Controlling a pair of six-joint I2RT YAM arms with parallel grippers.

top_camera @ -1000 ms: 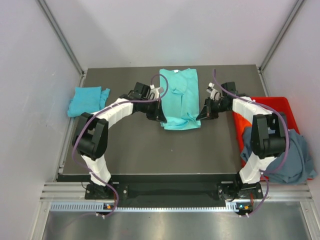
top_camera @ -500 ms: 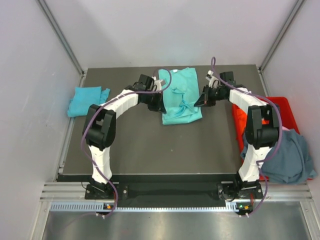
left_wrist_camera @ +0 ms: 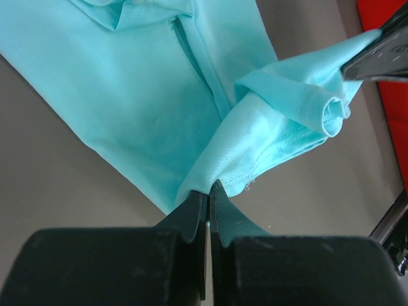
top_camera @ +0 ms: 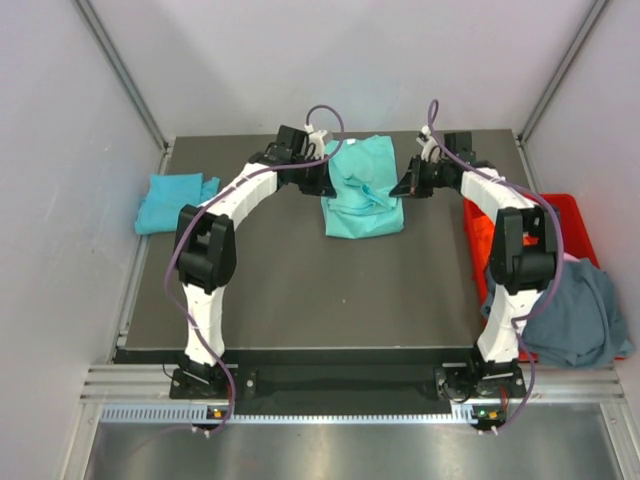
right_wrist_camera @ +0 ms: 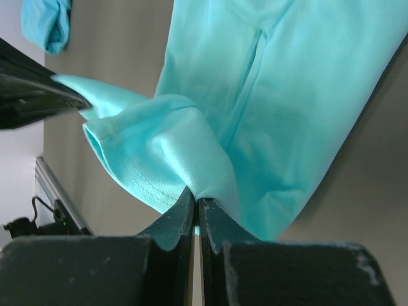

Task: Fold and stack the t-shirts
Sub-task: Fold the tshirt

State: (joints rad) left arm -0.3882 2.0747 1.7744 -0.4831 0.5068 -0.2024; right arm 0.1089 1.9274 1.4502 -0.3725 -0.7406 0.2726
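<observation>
The mint-teal t-shirt [top_camera: 363, 188] lies part-folded at the back middle of the table. My left gripper [top_camera: 322, 175] is shut on its left hem corner, seen in the left wrist view [left_wrist_camera: 208, 189] with the cloth [left_wrist_camera: 153, 95] rising from the jaws. My right gripper [top_camera: 403, 186] is shut on the right hem corner, seen in the right wrist view [right_wrist_camera: 196, 199] with the cloth [right_wrist_camera: 287, 83]. Both hold the hem lifted over the shirt. A folded cyan-blue t-shirt [top_camera: 175, 200] lies at the left edge. A slate grey-blue t-shirt [top_camera: 575, 310] hangs over the crate at right.
A red plastic crate [top_camera: 545, 215] stands on the table's right edge, under the grey-blue shirt. Grey walls and metal frame posts close in the table on three sides. The dark table top [top_camera: 300, 290] stretches toward the arm bases.
Both grippers have carried the shirt's near hem away from me toward the back of the table, folding the lower part up over the upper part.
</observation>
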